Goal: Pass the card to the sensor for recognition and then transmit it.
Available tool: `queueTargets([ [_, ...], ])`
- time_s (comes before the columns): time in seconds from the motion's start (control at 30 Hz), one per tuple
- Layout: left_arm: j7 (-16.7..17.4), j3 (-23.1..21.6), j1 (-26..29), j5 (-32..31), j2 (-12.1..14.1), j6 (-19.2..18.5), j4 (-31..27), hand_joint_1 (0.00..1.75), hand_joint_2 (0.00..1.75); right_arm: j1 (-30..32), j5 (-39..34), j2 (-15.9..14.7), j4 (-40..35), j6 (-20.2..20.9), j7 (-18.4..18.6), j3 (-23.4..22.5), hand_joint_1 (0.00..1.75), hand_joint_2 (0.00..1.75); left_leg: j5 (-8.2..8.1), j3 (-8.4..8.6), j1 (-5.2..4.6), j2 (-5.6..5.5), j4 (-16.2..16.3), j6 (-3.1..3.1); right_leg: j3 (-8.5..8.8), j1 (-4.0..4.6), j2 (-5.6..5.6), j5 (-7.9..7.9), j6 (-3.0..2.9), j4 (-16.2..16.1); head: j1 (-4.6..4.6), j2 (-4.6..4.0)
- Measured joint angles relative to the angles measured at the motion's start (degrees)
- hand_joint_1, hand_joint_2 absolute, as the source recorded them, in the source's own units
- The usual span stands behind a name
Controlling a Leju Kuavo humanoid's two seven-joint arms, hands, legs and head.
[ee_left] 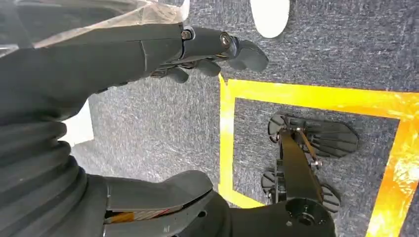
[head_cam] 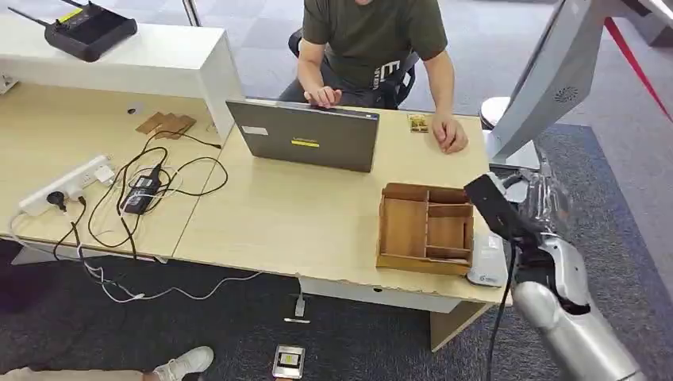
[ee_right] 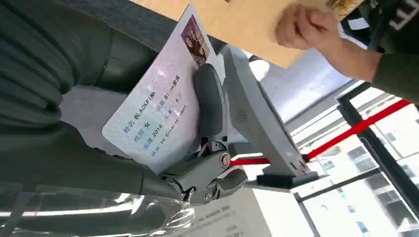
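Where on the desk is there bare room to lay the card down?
Widest free patch: bare desk between the laptop and the wooden tray. Crowded: the left side, with power strip and cables.

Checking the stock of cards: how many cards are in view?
2 clearly: one card held in the right hand, one on the desk by the person's hand. More may lie hidden in the wooden tray.

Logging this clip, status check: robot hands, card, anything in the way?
Right robot hand grips the card, raised beside the desk. Left robot hand hangs empty over carpet. Person's hand rests on the desk beyond the wooden tray.
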Motion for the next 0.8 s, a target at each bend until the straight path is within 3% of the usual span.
queueTargets([
  [0.33,3.3,-2.8,-2.6,-2.7,-0.4,-0.3,0.0,0.0,1.75,-8.7,6.5,4.5,1.9,8.9,2.2,4.0,1.75,1.75,0.0,-0.02,0.0,-0.01,0.0,0.0,-0.03,0.0,0.0,0.01,0.0,0.0,0.0,0.0],
  [0.8,4.2,-5.3,-3.9,-3.8,-1.2,-0.2,0.0,0.0,1.75,-11.3,6.4,8.4,8.3,8.4,3.5,7.3,1.75,1.75,0.0,-0.04,0.0,-0.03,0.0,0.0,-0.04,0.0,-0.03,0.0,0.0,0.0,0.02,0.0],
])
